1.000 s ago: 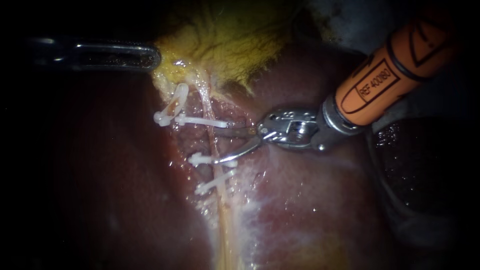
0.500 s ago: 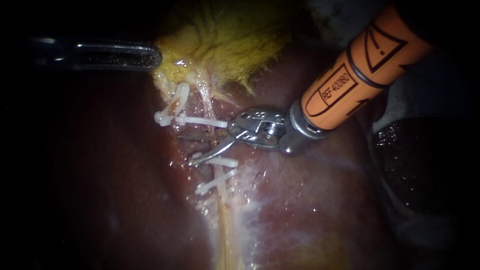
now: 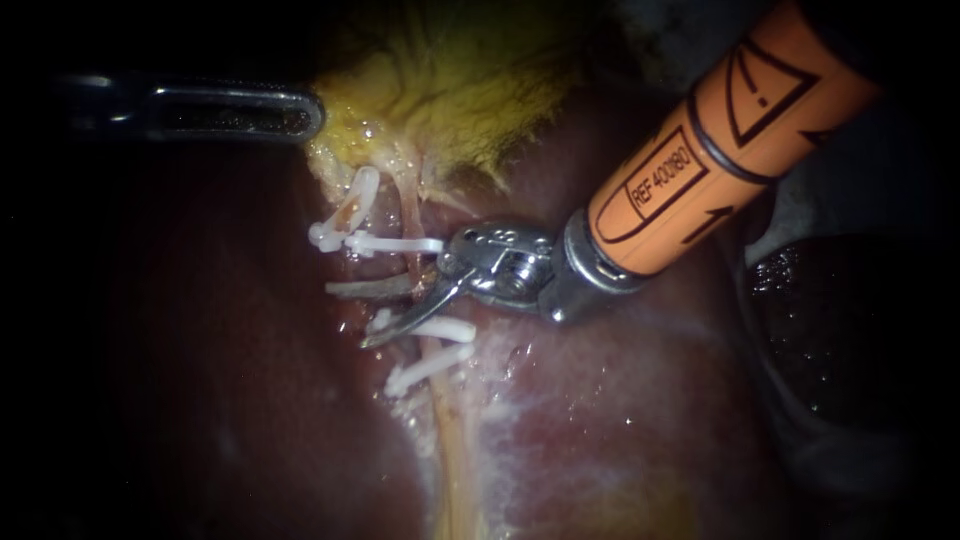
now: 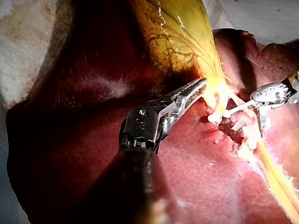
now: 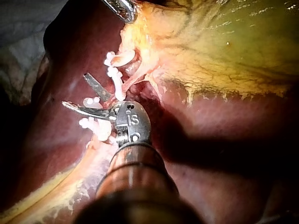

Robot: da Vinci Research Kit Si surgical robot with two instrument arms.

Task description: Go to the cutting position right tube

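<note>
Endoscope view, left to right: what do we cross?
Left instrument → white clips → metal wrist → orange shaft. Right instrument has open jaws that overlap the clips, so they are left out of the order.

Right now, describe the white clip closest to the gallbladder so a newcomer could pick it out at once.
Find the yellow gallbladder above the dark red liver. Just under its lower left edge sits the topmost white clip. It alone stands steeply; the three other clips lie nearly crosswise below it.
</note>
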